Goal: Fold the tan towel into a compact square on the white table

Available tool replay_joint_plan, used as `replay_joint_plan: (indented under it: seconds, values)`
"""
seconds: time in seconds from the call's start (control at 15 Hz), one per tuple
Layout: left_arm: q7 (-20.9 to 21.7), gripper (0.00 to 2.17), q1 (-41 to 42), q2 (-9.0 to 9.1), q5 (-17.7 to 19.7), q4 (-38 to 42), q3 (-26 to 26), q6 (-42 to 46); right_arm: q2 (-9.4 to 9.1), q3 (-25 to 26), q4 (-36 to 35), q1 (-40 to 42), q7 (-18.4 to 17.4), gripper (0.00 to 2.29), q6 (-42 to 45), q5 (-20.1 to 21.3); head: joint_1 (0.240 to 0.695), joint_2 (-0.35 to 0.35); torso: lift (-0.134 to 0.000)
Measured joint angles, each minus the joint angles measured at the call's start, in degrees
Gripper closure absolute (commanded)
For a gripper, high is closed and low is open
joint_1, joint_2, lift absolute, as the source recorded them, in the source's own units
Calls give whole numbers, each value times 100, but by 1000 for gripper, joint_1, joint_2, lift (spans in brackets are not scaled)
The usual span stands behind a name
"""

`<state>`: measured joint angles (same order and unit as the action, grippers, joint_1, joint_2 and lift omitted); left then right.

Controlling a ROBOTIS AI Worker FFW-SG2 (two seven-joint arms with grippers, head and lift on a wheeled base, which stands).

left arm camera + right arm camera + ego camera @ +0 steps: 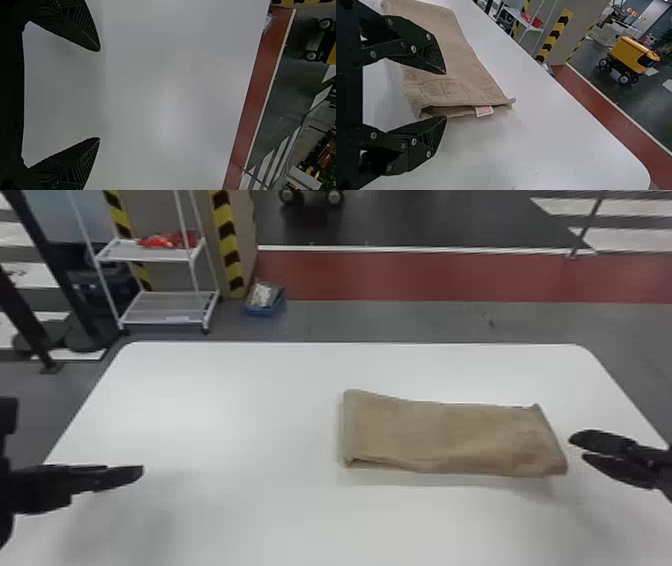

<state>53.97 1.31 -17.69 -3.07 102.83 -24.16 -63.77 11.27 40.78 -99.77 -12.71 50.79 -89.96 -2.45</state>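
Apparently we are partway through the fold: the tan towel (450,435) lies flat as a long, narrow strip on the right half of the white surface (225,415), so we judge that the lengthwise folding is done and the crosswise folding remains.

Our right gripper (446,95) is just beside the strip's right end, its jaws spread and holding nothing. At that end we see stacked layers with a dark opening between them and a small pale label (484,111). Our left gripper (99,94) is over the left part of the surface, well apart from the cloth, its jaws spread wide and empty.

Next, we think, the right jaws need to go around all the layers at that end, close, and carry them over toward the left end. Catching only the top layer would likely pull the strip open, and the soft cloth may sag or skew as it lifts.

As for containers, a low blue box (264,311) is on the floor beyond the surface, with something pale (262,294) in it that we cannot identify.
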Motion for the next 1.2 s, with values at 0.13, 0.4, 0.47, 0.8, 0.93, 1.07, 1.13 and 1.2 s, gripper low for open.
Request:
replay_joint_plan:
  seconds: [0.13,0.4,0.47,0.8,0.93,1.07,1.13,1.2]
  values:
    - [0,87,0,1,-9,0,2,0,40,-130,378,-221,-44,299,120,190,695,-21,-123]
    - [0,87,0,14,-49,-13,43,5,5,-463,1250,-680,-203,306,772,648,695,-21,-123]
    - [0,87,0,4,-58,-32,43,19,-8,-560,1457,-812,-251,306,884,760,695,-18,-123]
    - [0,87,-8,-33,-69,-81,35,84,-142,-1000,1870,-1210,-298,353,1071,1137,695,19,-123]
    - [13,87,-9,-50,-71,-116,33,148,-172,-1189,1924,-1322,-298,353,1024,1323,695,29,-123]
    - [40,87,-9,-72,-71,-154,22,208,-182,-1295,1954,-1421,-298,350,936,1527,695,36,-123]
    - [44,87,-9,-85,-71,-179,19,246,-180,-1310,1959,-1446,-293,350,908,1577,695,36,-123]
    - [44,87,-9,-100,-71,-205,17,285,-167,-1323,1960,-1462,-280,353,848,1616,695,37,-123]
